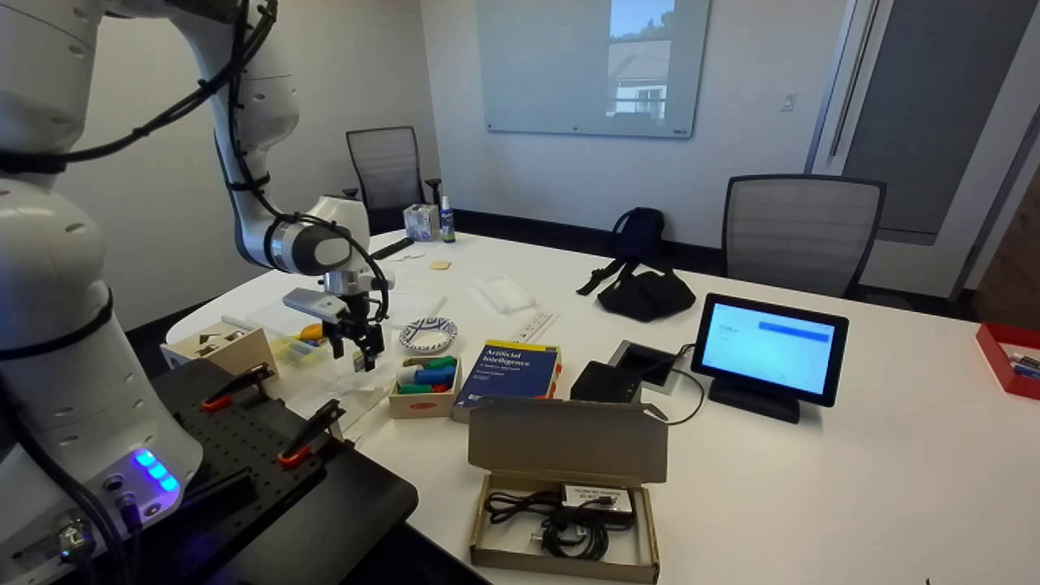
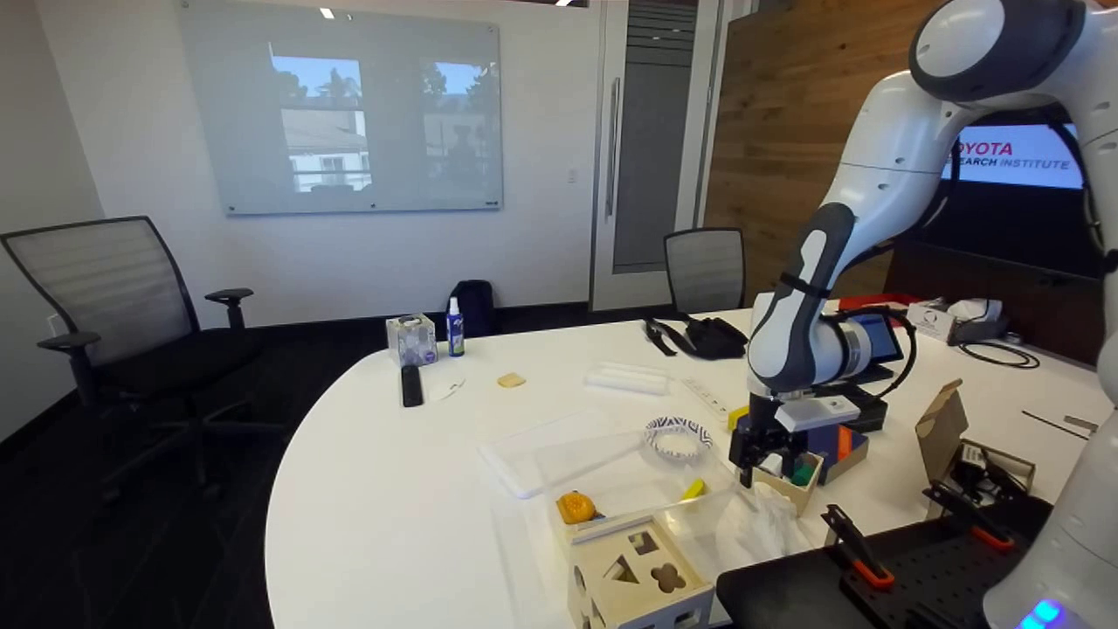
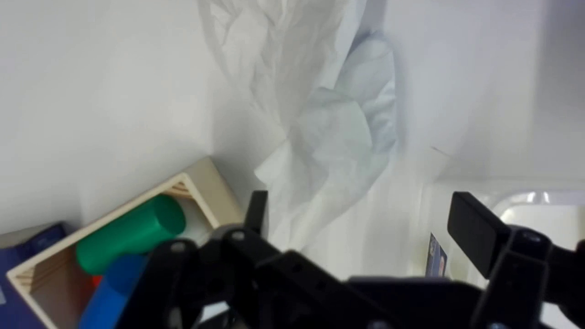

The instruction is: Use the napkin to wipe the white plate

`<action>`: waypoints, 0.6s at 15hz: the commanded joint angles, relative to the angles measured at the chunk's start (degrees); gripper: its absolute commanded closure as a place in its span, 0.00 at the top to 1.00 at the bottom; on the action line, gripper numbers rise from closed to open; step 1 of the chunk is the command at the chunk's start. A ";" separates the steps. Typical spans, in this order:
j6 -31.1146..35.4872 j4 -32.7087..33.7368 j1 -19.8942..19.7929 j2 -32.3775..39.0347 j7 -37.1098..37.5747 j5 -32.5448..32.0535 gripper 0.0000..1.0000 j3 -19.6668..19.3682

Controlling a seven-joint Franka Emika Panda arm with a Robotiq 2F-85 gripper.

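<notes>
Gripper stands with its jaws set wide apart, fingertips pointing down toward the table; nothing is held. In the wrist view, the napkin, white, soft and heavily creased, lies ahead of the fingers, its near end reaching into the gap between them. Contact between napkin and fingers cannot be determined. Toward the top of that view a greyer crumpled section runs out of frame; whether it is a separate sheet cannot be told.

Plate, round, with a white centre and a blue-patterned rim, rests face up on the table, visible in both exterior views, apart from both gripper and napkin.

Wooden box, open-topped, sits just beside the napkin. It contains a green cylinder and a blue cylinder, both lying on their sides, with a trace of red below. A blue book, titled "Artificial Intelligence", lies just beside this box. A shape-sorting box with cut-out holes stands near an orange object. In an exterior view, a cardboard box stands open with black cables inside; a lit screen stands farther back.
</notes>
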 commanded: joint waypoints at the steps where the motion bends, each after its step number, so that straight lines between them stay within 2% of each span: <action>1: -4.65 -2.03 0.56 -10.16 0.82 -1.61 1.00 -1.86; 3: -5.80 -1.04 0.31 -13.92 1.38 -2.26 1.00 -3.01; 5: -6.93 0.82 -0.98 -15.86 0.22 -1.47 1.00 -1.96; 9: -8.87 3.88 -1.05 -16.95 0.18 -1.08 1.00 -0.70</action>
